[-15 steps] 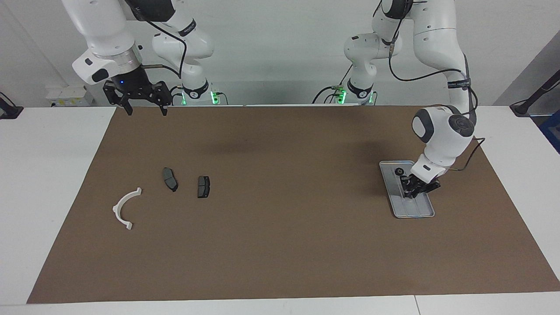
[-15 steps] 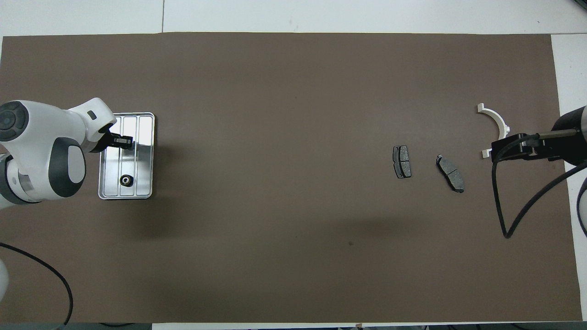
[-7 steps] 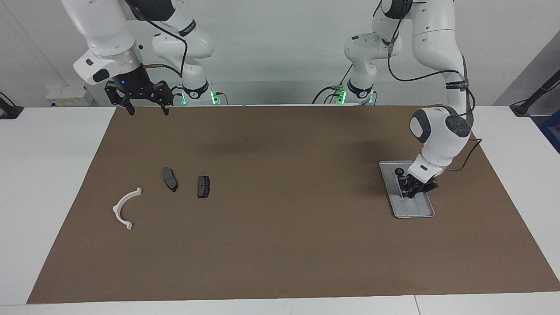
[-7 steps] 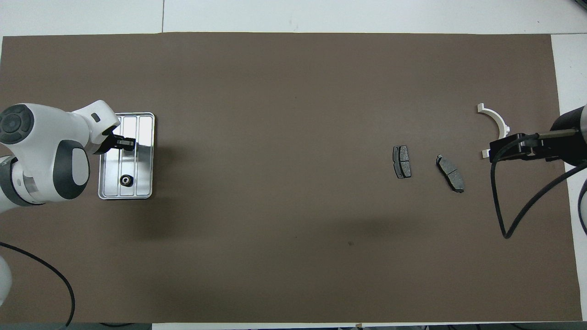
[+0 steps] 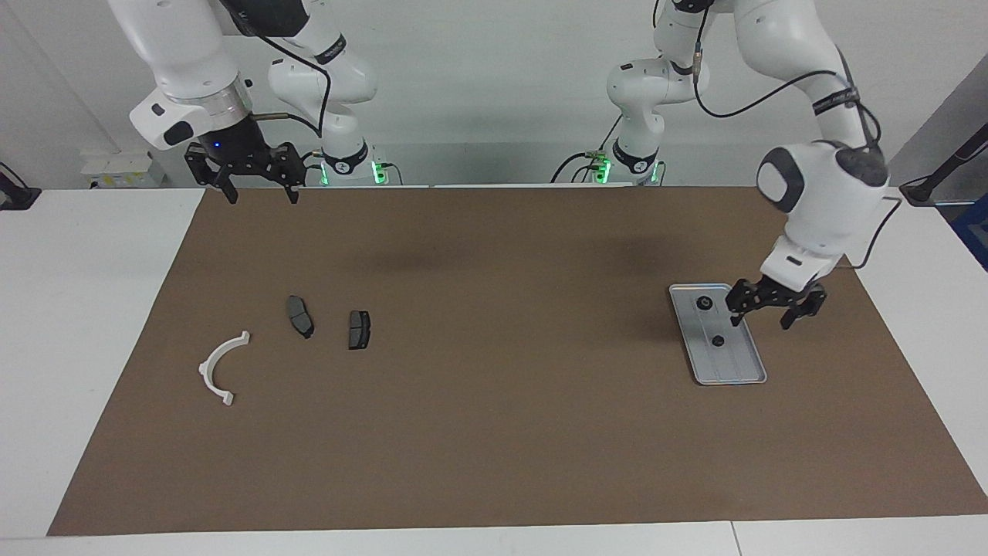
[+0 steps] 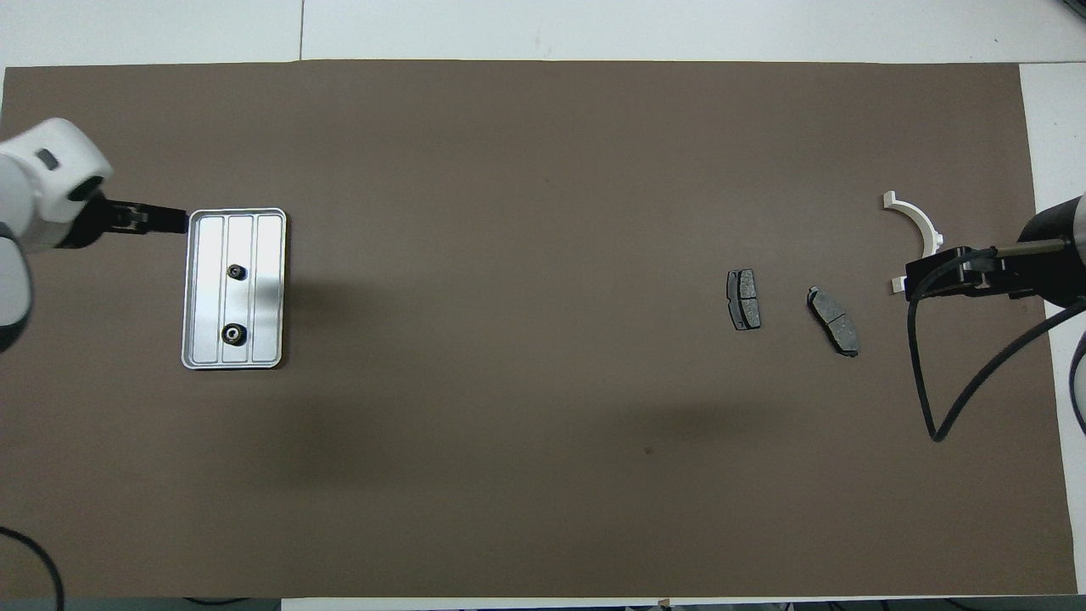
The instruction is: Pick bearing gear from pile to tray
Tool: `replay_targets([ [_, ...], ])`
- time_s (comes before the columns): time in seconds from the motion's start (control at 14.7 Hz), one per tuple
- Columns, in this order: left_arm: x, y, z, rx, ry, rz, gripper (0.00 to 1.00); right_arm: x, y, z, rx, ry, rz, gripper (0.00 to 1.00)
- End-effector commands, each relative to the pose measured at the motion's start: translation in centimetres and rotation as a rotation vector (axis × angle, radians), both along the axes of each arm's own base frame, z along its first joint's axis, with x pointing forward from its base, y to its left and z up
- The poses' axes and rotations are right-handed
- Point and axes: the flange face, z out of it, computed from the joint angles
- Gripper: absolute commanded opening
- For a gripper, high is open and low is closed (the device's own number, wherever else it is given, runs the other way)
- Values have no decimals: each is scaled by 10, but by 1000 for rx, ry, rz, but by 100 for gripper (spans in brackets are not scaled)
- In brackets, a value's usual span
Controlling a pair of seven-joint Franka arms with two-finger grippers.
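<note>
The silver tray (image 5: 737, 364) (image 6: 268, 293) lies on the brown mat at the left arm's end of the table. Two small black bearing gears lie in it, one (image 5: 703, 303) (image 6: 231, 334) nearer to the robots than the other (image 5: 718, 340) (image 6: 237, 271). My left gripper (image 5: 762, 313) (image 6: 157, 221) hangs open and empty, raised over the mat just beside the tray's rim. The pile at the right arm's end is a white arc (image 5: 220, 367) (image 6: 916, 225) and two dark brake pads (image 5: 300, 316) (image 5: 359, 330) (image 6: 833, 319) (image 6: 743, 299). My right gripper (image 5: 261, 189) (image 6: 920, 284) waits open, high over the mat's edge.
The brown mat (image 5: 494, 432) covers most of the white table. A black cable (image 6: 933, 399) loops down from the right arm over the mat near the pile.
My left gripper opened and let a bearing gear go into the tray. It then rose and drew off past the tray's rim. The right arm has barely moved.
</note>
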Motion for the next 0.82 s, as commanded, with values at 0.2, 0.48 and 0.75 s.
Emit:
replay_targets([
  [0.2, -69, -2, 161, -91, -98, 308, 100, -2, 3, 1, 18, -11, -15, 100],
  [0.48, -95, -25, 167, -54, 93, 238, 100, -2, 3, 2, 18, -13, -15, 100],
  [0.75, -111, -56, 158, -7, 205, 74, 100, -3, 3, 4, 18, -19, -13, 100],
])
